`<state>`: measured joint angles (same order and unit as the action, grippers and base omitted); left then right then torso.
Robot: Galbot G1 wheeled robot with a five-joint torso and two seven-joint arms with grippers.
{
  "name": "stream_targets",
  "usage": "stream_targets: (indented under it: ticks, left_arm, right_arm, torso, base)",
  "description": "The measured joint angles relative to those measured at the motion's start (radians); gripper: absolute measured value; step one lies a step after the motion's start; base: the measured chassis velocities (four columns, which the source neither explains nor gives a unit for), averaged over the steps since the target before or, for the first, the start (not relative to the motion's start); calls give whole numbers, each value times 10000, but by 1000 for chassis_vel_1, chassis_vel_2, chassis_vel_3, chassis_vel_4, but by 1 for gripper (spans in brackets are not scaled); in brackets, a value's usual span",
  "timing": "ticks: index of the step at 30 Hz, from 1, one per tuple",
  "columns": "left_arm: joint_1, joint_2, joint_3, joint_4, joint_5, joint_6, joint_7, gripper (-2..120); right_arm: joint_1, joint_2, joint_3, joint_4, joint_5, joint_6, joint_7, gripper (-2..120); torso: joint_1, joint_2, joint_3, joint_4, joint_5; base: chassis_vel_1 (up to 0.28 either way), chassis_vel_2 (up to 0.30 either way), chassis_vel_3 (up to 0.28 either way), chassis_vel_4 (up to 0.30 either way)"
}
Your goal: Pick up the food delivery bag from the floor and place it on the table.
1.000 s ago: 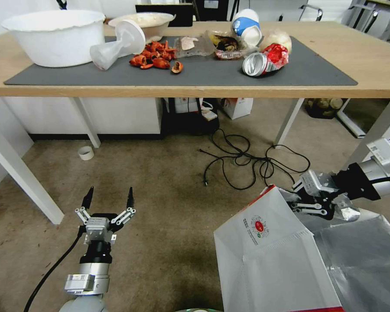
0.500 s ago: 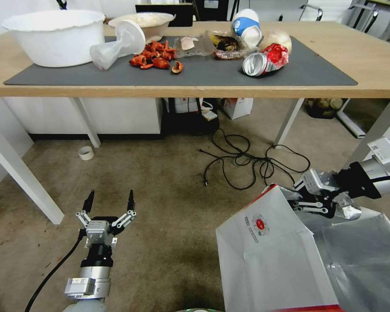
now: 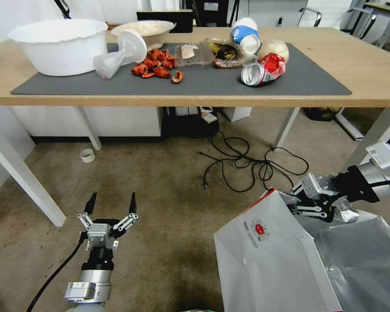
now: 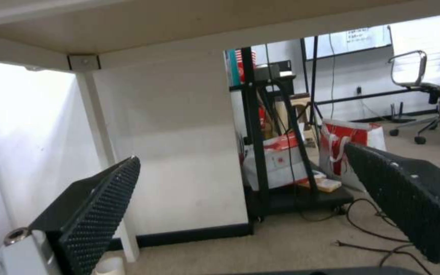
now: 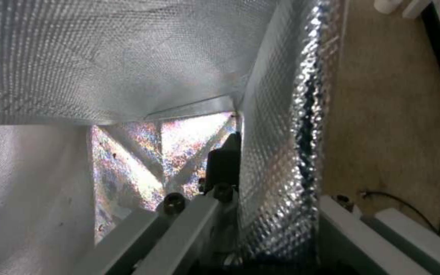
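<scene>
Bag position: food delivery bag (image 3: 268, 260) at lower right of the head view, mouth open upward, foil lining showing; base out of frame, so whether it rests on the floor cannot be told.
Bag markings: white outer panel with small round red logo faces forward-left; red trim along the upper edge.
Right pincer: right pincer (image 3: 301, 207) sits at the bag's far top rim, clamped over the wall. In the right wrist view one dark finger (image 5: 224, 162) lies inside against the foil lining (image 5: 276, 160), with the wall pinched beside it.
Left pincer: left pincer (image 3: 111, 204) hangs low over the carpet, fingers spread wide, holding nothing; well apart from the bag, on its left.
Nearer arm: right, already on the bag.
Key relation: table (image 3: 368, 65) lies ahead of and above the bag; its front edge crosses the whole head view beyond the pincer's hold.
Landing area: dark grey mat (image 3: 307, 82) carries a white bowl (image 3: 58, 45), red food scraps (image 3: 156, 65) and a crushed can (image 3: 258, 71) across its left, middle and right; its far right end and the bare wood beyond look free.
Judgement: lift must clear the front edge before going forward. A single-rim hold on a wide paper bag may let it swing or tilt.
</scene>
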<state>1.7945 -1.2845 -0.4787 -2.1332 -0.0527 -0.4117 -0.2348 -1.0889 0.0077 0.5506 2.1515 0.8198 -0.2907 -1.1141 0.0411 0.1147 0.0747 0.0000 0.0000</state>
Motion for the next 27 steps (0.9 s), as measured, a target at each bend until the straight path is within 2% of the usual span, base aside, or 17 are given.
stream_targets:
  ticks: [27]
  left_arm:
    - [27, -66, 197, 39, 169, -2, 54, 100]
  right_arm:
    - [18, 60, 122, -60, 28, 82, -53, 0]
  torso:
    - [198, 1064, 863, 0, 0]
  base:
    - [0, 0, 0, 0]
